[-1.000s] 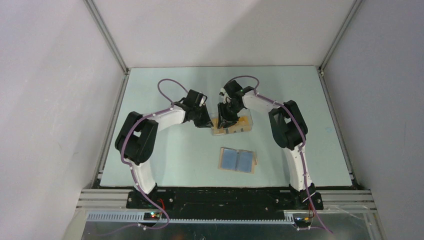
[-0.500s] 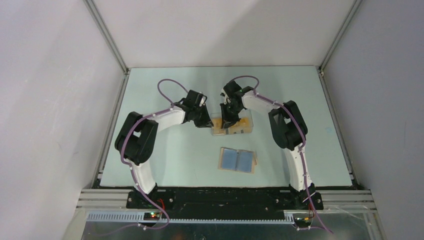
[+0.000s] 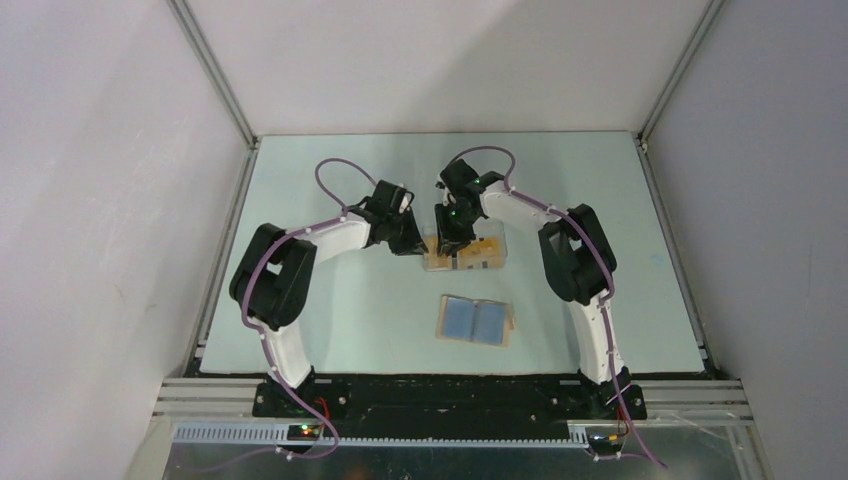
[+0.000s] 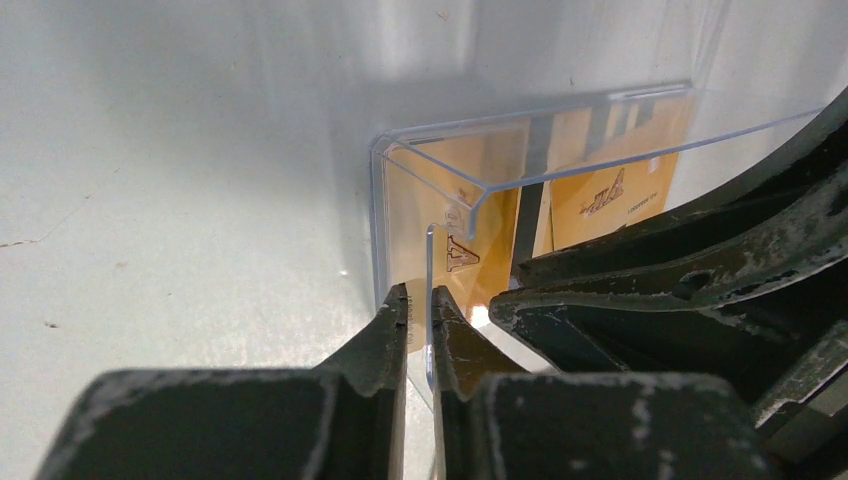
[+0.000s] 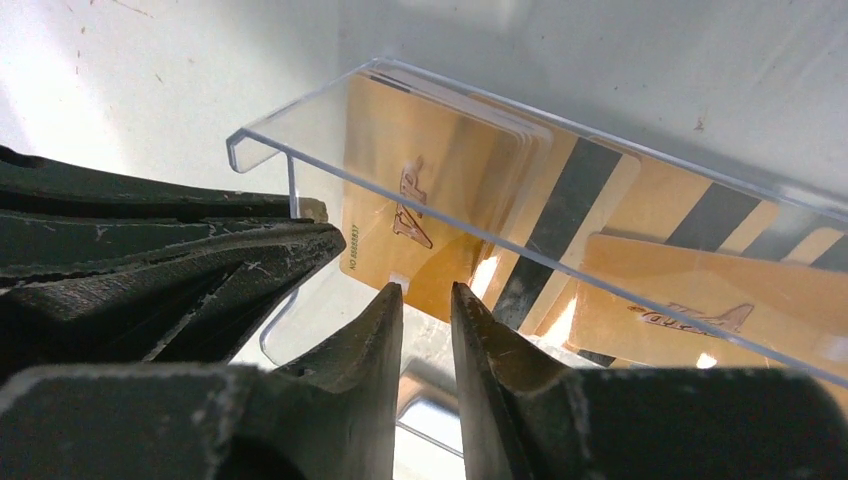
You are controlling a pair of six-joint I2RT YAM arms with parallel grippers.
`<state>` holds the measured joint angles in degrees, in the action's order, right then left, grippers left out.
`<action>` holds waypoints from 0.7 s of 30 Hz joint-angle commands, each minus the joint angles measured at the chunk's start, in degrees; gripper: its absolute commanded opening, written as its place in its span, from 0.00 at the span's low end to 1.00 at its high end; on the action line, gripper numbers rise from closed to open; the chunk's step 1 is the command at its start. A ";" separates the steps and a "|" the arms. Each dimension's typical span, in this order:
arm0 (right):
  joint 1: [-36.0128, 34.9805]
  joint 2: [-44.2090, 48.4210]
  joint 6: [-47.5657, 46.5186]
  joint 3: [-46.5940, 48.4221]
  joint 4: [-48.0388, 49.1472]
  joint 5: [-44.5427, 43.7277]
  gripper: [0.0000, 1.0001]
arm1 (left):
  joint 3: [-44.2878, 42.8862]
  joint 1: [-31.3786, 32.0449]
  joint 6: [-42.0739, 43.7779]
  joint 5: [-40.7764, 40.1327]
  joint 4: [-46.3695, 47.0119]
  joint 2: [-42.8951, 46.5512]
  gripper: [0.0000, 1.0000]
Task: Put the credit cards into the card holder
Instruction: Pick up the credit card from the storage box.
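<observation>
A pale green surface (image 3: 330, 200). Near its middle sits a clear tray (image 3: 495, 250). The left gripper (image 4: 418, 300) is pinched onto the tray's end wall. The right gripper (image 5: 427, 295) hangs over the tray, fingers narrowly apart with nothing between them. Nearer the arm bases, the card holder (image 3: 475, 320) lies open, blue panels up. Orange credit cards (image 5: 430, 190) overlap inside the tray.

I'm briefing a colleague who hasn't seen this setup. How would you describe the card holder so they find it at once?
On the pale green table, look toward the near edge, closer than the clear tray of orange cards. The card holder lies there alone, opened flat. Its tan border around two light blue panels sets it apart from that tray.
</observation>
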<state>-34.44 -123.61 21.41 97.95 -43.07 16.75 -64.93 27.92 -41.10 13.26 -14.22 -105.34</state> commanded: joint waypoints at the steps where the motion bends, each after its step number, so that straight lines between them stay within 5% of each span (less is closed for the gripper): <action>1: -0.32 1.86 1.01 2.56 0.11 -1.89 0.28 | 1.15 0.33 0.06 0.30 0.07 -0.28 0.00; 9: -0.38 2.17 1.82 1.70 -0.09 -4.76 0.31 | 1.50 0.38 -0.03 0.33 0.06 -0.48 0.00; 14: -0.29 1.87 2.49 0.97 0.18 -5.76 0.41 | 1.73 0.36 -0.03 0.19 0.06 -0.45 0.00; 21: -0.28 -0.38 3.29 0.95 1.02 -3.85 0.35 | 1.62 0.29 -0.11 0.59 0.07 -0.89 0.00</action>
<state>-34.46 -123.63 23.75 98.78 -43.20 12.49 -64.82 27.92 -41.10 13.32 -14.04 -105.34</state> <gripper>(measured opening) 0.367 0.120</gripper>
